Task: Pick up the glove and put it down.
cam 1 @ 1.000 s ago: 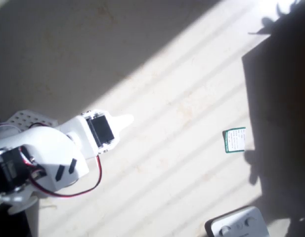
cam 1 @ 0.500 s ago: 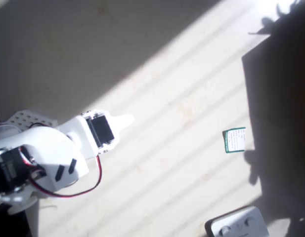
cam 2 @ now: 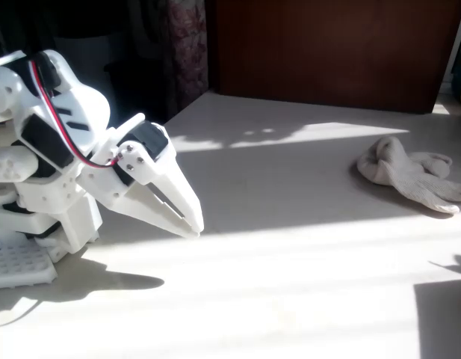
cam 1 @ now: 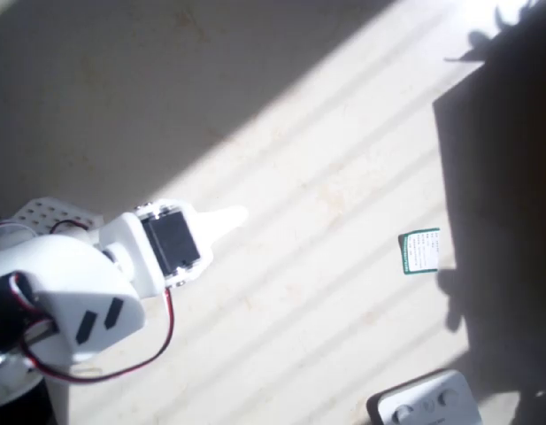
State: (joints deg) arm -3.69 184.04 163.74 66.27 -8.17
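Claw [cam 2: 191, 223] closed, empty; glove [cam 2: 411, 172] well apart, right edge cropped

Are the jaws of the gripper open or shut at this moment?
Shut. In the fixed view the gripper has its two white jaws together at the tip, with nothing between them; the glove lies far away on the table.

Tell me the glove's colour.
Cream-beige knit; the glove shows best in the fixed view.

Harsh striped sunlight, overexposed, deep shadows
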